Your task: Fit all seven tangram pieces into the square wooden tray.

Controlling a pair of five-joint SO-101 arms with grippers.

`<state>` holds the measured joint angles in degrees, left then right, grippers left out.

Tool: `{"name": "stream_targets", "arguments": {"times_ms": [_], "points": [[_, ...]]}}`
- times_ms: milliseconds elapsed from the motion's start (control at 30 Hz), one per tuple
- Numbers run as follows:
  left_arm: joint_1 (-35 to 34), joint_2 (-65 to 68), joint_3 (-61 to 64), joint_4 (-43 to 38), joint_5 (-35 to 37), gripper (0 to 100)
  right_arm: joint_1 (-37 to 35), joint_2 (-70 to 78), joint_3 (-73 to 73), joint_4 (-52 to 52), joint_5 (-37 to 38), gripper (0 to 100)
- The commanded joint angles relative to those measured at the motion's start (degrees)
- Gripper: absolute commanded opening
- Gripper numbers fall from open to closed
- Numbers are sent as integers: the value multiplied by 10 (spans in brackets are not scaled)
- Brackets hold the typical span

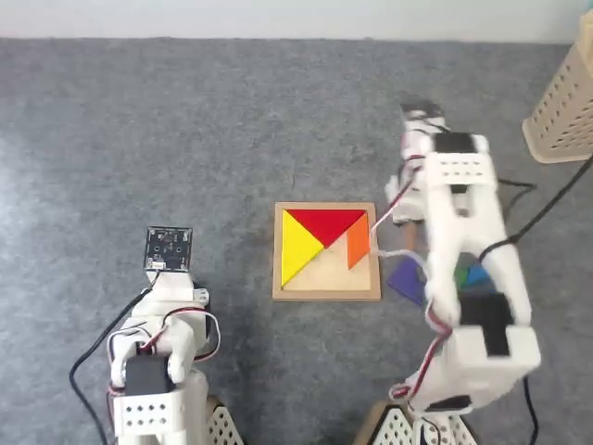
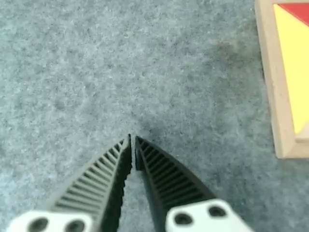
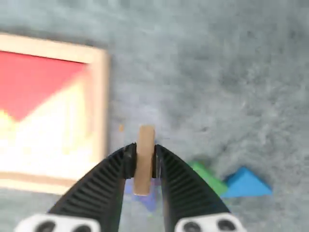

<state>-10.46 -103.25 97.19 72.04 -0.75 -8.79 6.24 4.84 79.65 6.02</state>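
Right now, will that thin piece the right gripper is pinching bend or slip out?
It probably won't bend: the piece looks like stiff wood, with a straight edge in the right gripper. It seems light, being thin and small. It might twist or slip a little, since only the fingertips pinch its flat faces.

Probably a robotics lab: grey felt tabletop (image 1: 139, 120), left arm (image 1: 162, 357) and right arm (image 1: 468, 250) with loose cables, perforated basket (image 1: 565, 97).
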Motion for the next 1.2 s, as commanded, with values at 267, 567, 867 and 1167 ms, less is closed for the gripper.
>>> {"name": "stream_targets", "arguments": {"times_ms": [267,567,867,1167], "points": [[2,-10,-7,3,4,12,-153,29,-15,-79,-38,6],[2,-10,-7,3,4,12,-147,94,-33,-87,-98,6],[2,-10,-7,3,4,12,-148,120,-36,-84,-98,7],[2,-10,-7,3,4,12,-155,120,-37,-78,-100,121]]}}
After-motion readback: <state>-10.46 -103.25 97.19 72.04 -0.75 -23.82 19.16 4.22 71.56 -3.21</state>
